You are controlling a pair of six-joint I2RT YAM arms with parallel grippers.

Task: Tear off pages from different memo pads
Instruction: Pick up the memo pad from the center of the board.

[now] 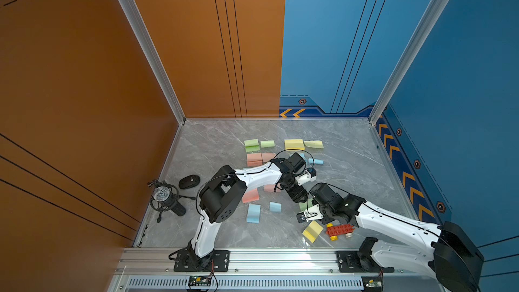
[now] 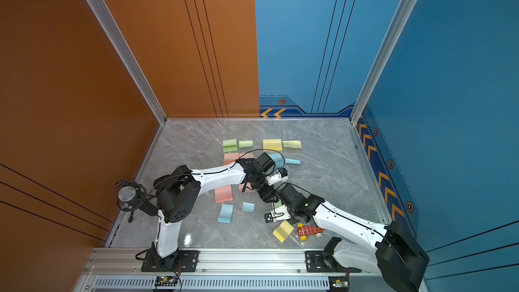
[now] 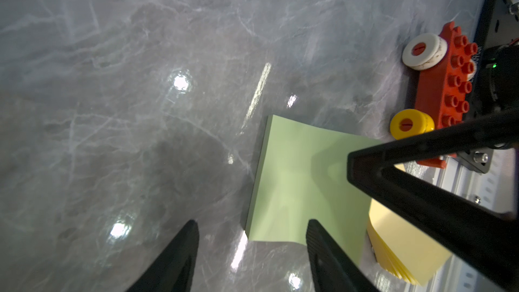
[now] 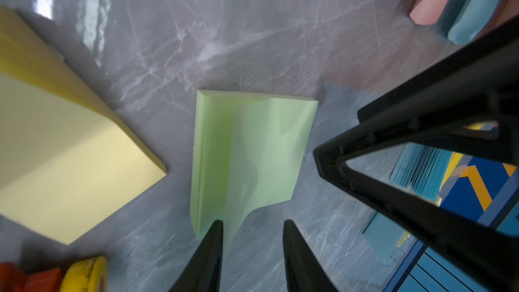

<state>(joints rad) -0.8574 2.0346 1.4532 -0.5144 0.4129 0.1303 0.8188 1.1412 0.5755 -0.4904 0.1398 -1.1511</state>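
Where the grey table [image 1: 351, 164] meets its front rail, two arms are bolted on, and both bend inward to one spot a little inside the front edge. The left arm [image 1: 261, 175] crosses the middle of the table. The right arm [image 1: 393, 220] comes in low from the front right corner. A microphone [image 1: 163, 195] stands by the left edge, with a black mouse [image 1: 189, 182] just behind it.

Memo pads lie scattered from the middle towards the back edge, among them a pink pad [image 1: 250, 195] and a blue pad [image 1: 253, 213] near the left arm. A yellow pad [image 1: 312, 231] lies close to the front edge, just beside a red toy car [image 1: 339, 230].

The green pad [image 4: 213, 150] lies flat under both grippers, next to the yellow one. A curled yellow page [image 1: 313, 144] rests near the back edge, and a blue page [image 1: 316, 161] lies a little nearer the middle.

The green pad's top page [image 4: 266, 150] bows up off the block. One loose corner hangs beside a finger of the right gripper [image 4: 253, 221], whose jaws stand apart over bare table, clamping nothing. The left gripper [image 3: 252, 221] is spread wide too. One of its fingers [image 3: 317, 242] overlaps the pad's edge, and I cannot tell whether it presses there.
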